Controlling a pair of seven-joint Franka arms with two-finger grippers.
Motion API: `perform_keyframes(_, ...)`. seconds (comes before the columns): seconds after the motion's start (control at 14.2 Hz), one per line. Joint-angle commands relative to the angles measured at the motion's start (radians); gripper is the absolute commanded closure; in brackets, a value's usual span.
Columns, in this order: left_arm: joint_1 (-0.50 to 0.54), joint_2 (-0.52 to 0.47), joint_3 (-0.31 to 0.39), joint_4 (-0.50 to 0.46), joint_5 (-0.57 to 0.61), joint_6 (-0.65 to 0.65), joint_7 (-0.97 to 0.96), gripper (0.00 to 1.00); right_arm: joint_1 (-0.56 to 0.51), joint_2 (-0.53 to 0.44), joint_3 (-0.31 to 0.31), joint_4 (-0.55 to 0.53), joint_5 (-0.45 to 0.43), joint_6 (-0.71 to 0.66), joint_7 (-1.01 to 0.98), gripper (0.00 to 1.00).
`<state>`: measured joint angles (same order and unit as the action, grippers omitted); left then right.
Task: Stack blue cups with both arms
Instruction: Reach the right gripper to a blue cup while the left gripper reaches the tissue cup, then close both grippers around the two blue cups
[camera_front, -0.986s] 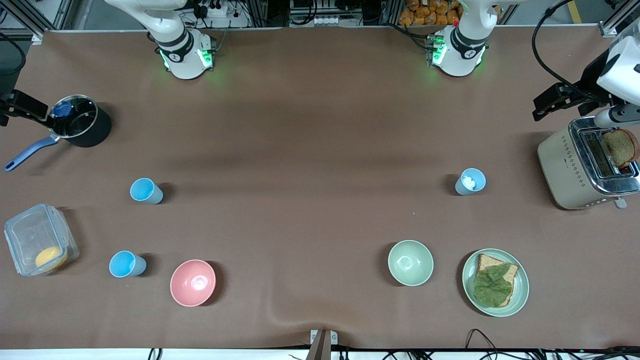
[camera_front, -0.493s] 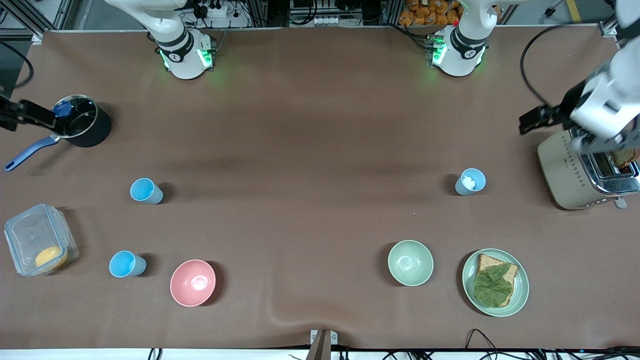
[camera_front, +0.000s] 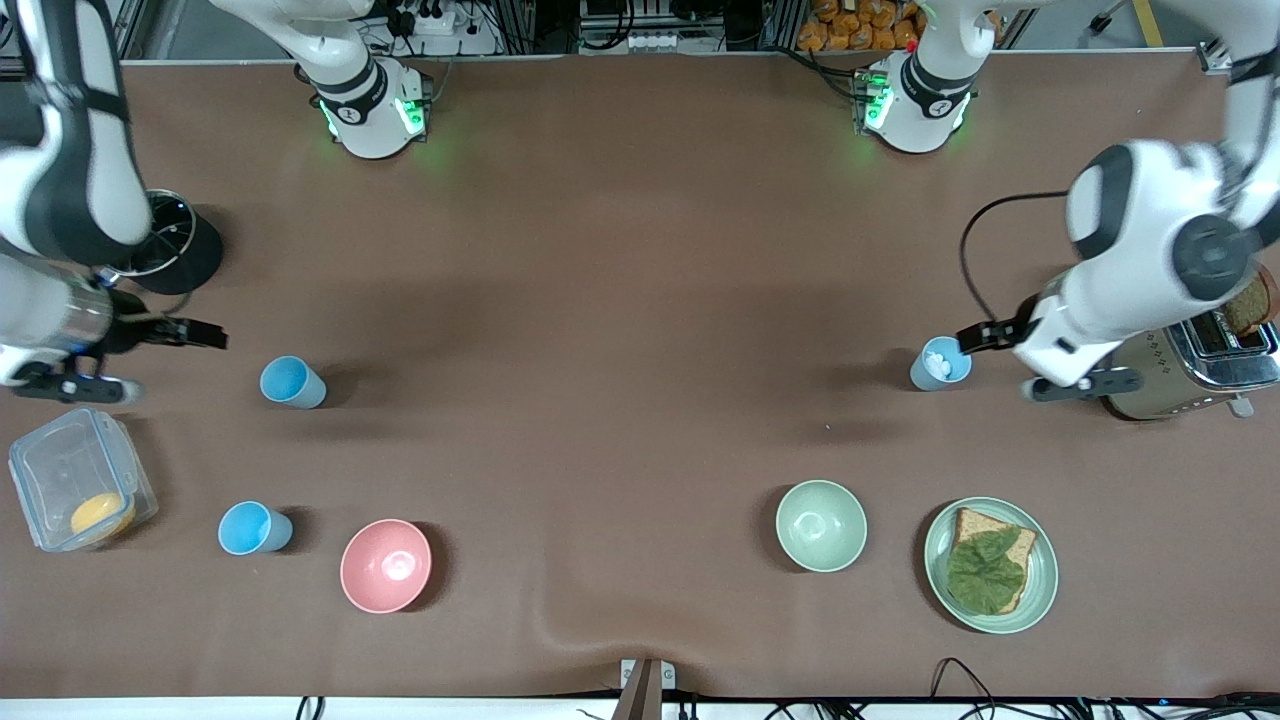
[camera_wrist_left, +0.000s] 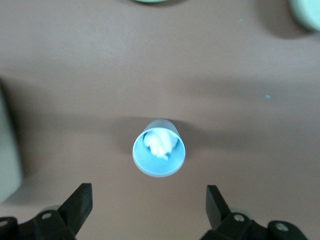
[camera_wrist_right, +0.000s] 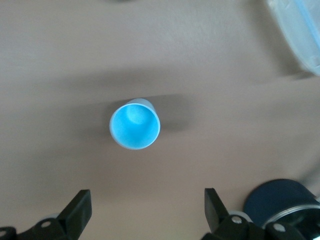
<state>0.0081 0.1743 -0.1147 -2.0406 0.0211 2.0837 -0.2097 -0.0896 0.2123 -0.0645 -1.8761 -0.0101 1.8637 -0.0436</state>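
Observation:
Three blue cups stand upright on the brown table. One sky blue cup (camera_front: 292, 382) and another (camera_front: 254, 528), nearer the front camera, are toward the right arm's end. The paler cup (camera_front: 940, 363) with a white lump is toward the left arm's end. My left gripper (camera_front: 1080, 383) is open and empty over the table between that cup (camera_wrist_left: 159, 152) and the toaster; its fingers (camera_wrist_left: 80, 205) do not touch the cup. My right gripper (camera_front: 72, 388) is open and empty over the table beside the first cup (camera_wrist_right: 135, 123).
A black saucepan (camera_front: 180, 255) is partly hidden by the right arm. A clear box (camera_front: 80, 490), pink bowl (camera_front: 386, 565), pale green bowl (camera_front: 821, 525), plate with bread and a leaf (camera_front: 990, 565) and toaster (camera_front: 1170, 365) also stand on the table.
Both arms have swung inward from the table's ends. The left gripper came from over the toaster to beside the pale cup. The right gripper came from the saucepan to beside a sky blue cup.

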Motion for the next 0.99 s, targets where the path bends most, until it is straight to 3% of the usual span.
perform_keyframes(0.0, 0.012, 0.017, -0.005, -0.118, 0.019, 0.131, 0.021, 0.00, -0.062, 0.077, 0.008, -0.021, -0.007, 0.079, -0.001, 0.00)
perform_keyframes(0.28, 0.032, 0.086, -0.005, -0.167, 0.019, 0.226, 0.026, 0.00, -0.045, 0.182, 0.011, -0.021, -0.005, 0.158, 0.002, 0.00)
perform_keyframes(0.85, 0.049, 0.117, -0.005, -0.159, 0.020, 0.245, 0.027, 0.00, -0.036, 0.248, 0.011, -0.021, 0.025, 0.195, 0.001, 0.00)
perform_keyframes(0.92, 0.049, 0.128, -0.005, -0.159, 0.020, 0.254, 0.027, 0.04, -0.035, 0.259, 0.011, -0.021, 0.025, 0.195, 0.001, 0.00)
